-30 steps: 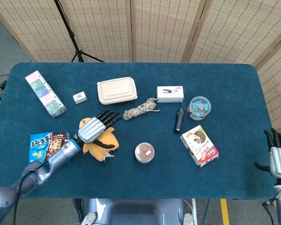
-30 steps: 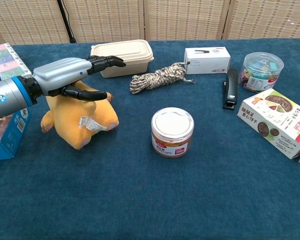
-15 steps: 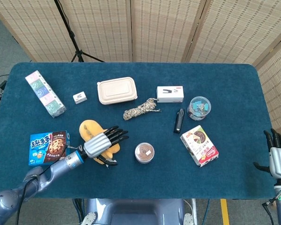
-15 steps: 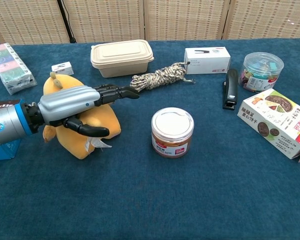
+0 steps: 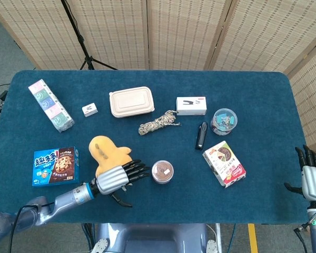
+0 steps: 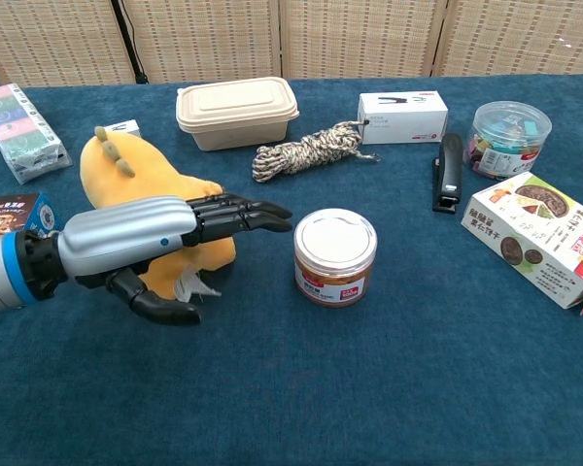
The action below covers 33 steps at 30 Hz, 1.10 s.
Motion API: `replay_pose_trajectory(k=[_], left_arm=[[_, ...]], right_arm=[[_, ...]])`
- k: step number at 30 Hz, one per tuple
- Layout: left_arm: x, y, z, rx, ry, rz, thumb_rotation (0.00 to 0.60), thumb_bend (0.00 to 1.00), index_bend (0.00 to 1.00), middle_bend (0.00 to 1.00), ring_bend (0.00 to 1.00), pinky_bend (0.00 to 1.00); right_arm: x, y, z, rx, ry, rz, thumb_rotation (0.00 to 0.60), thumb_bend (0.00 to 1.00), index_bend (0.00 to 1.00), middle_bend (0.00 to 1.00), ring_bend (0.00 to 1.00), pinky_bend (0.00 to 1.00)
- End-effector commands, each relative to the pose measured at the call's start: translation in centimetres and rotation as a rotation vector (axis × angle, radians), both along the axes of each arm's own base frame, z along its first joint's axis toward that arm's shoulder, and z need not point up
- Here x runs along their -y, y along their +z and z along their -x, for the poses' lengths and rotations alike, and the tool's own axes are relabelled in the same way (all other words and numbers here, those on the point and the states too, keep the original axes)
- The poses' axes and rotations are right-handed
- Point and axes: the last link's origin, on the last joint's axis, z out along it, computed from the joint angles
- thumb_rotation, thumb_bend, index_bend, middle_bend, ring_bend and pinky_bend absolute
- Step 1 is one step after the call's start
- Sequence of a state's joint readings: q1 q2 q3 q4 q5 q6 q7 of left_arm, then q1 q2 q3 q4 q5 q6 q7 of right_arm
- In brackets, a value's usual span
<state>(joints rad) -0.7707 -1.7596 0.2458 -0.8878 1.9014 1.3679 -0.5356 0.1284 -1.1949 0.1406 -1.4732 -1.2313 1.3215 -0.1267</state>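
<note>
My left hand (image 5: 118,179) hovers at the near side of a yellow plush toy (image 5: 106,153), fingers stretched out flat toward a brown jar with a white lid (image 5: 162,172), thumb hanging below. It holds nothing. In the chest view the same left hand (image 6: 155,238) covers the toy's (image 6: 136,180) front, and its fingertips (image 6: 272,214) stop just short of the jar (image 6: 335,255). My right hand (image 5: 312,176) stays off the table's right edge with fingers upright and apart, holding nothing.
A blue cookie box (image 5: 54,165) lies left of the toy. Farther back are a tissue pack (image 5: 50,105), small white box (image 5: 90,109), beige lunch box (image 5: 131,101), rope (image 5: 158,122), stapler box (image 5: 191,105), black stapler (image 5: 201,135), clip tub (image 5: 224,120) and snack box (image 5: 224,163).
My left hand has drawn back toward the near edge and rightward, off the top of the plush toy. The toy has shifted and now shows its head. The right hand has barely moved.
</note>
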Motion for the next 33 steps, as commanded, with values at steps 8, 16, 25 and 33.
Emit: replay_pose_trajectory(k=[8,16,25,33], left_arm=[[0.1,1.1,-0.8,0.022,-0.009,-0.017,0.0,0.0,0.0,0.0,0.0,0.0],[-2.9,3.7,-1.7,0.071,0.026,-0.14,0.0,0.0,0.0,0.0,0.0,0.0],[-8.3,2.4,0.4,-0.072,0.163,-0.246,0.0,0.0,0.0,0.0,0.0,0.0],[-9.1,1.1,1.9,-0.12,0.21,-0.238,0.0,0.0,0.0,0.0,0.0,0.0]], right_arm=[[0.0,0.1,0.1,-0.001,-0.003,0.001,0.6,0.0,0.0,0.0,0.0,0.0],[0.0,-0.1,0.0,-0.001,0.0,-0.004,0.6,0.0,0.0,0.0,0.0,0.0],[0.1,-0.4,0.0,-0.005,-0.004,-0.013,0.6,0.0,0.0,0.0,0.0,0.0],[0.1,-0.4,0.3,-0.003,-0.022,-0.016,0.6,0.0,0.0,0.0,0.0,0.0]])
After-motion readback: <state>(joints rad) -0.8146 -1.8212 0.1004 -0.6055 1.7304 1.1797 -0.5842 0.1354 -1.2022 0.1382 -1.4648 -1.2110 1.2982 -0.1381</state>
